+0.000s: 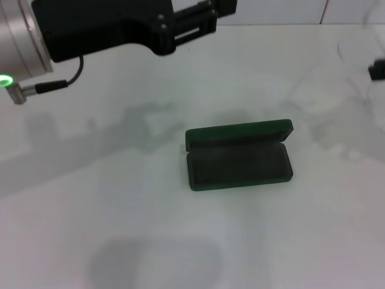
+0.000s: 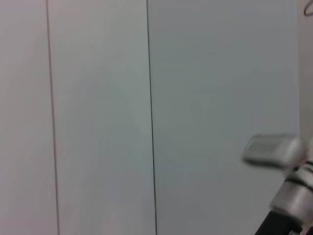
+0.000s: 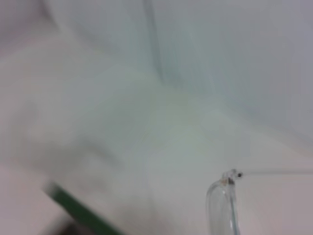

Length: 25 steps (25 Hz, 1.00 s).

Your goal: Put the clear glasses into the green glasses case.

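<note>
The green glasses case (image 1: 239, 155) lies open in the middle of the white table, its lid standing up at the back and its dark lining bare. One green edge of the case (image 3: 80, 213) also shows in the right wrist view. The clear glasses (image 3: 222, 205) hang close before the right wrist camera, one hinge and a thin arm showing. In the head view they are only faint outlines (image 1: 346, 72) above the table at the right. My right gripper (image 1: 378, 69) is at the far right edge, holding them. My left gripper (image 1: 207, 15) hovers high at the back left.
The white table (image 1: 120, 229) spreads around the case, with a pale wall behind it. The left wrist view shows only wall panels and a grey arm part (image 2: 274, 152) at one side.
</note>
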Available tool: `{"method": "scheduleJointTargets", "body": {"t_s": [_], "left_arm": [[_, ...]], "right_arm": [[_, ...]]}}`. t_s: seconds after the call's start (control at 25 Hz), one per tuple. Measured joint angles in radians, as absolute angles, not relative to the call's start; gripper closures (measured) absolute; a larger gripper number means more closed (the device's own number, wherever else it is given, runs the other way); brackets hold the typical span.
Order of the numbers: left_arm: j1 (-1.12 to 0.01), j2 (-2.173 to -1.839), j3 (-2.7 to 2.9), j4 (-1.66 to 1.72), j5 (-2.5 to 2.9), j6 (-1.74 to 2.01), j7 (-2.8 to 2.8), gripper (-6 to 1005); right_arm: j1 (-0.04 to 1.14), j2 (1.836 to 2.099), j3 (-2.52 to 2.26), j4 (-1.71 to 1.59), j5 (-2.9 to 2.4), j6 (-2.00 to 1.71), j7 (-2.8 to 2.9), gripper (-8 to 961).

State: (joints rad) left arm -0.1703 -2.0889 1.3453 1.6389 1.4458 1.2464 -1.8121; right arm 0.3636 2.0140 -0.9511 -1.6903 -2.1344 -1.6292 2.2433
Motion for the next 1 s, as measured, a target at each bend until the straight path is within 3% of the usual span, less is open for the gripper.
{"method": "scheduleJointTargets", "body": {"t_s": [0.24, 0.4, 0.52, 1.0], "left_arm": [[-0.175, -2.089, 1.313, 1.614, 1.323, 1.276, -1.812, 504], [-0.196, -2.088, 1.277, 1.589, 1.239, 1.352, -1.805, 506], [-0.209, -2.088, 1.26, 1.575, 1.208, 1.386, -1.803, 610], [-0.271, -2.09, 1.269, 1.432, 1.201, 1.465, -1.758, 788]], "right_arm": [[0.267, 2.017, -0.908, -1.614, -1.631, -1.74, 1.763, 851], [0.281, 2.018, -1.005, -1.424, -1.529, -1.769, 1.565, 852], [0.327, 2.019, -1.075, -1.304, -1.525, -1.768, 1.506, 853], [0.423, 2.026, -1.282, -1.194, -1.479, -1.693, 1.402, 852]]}}
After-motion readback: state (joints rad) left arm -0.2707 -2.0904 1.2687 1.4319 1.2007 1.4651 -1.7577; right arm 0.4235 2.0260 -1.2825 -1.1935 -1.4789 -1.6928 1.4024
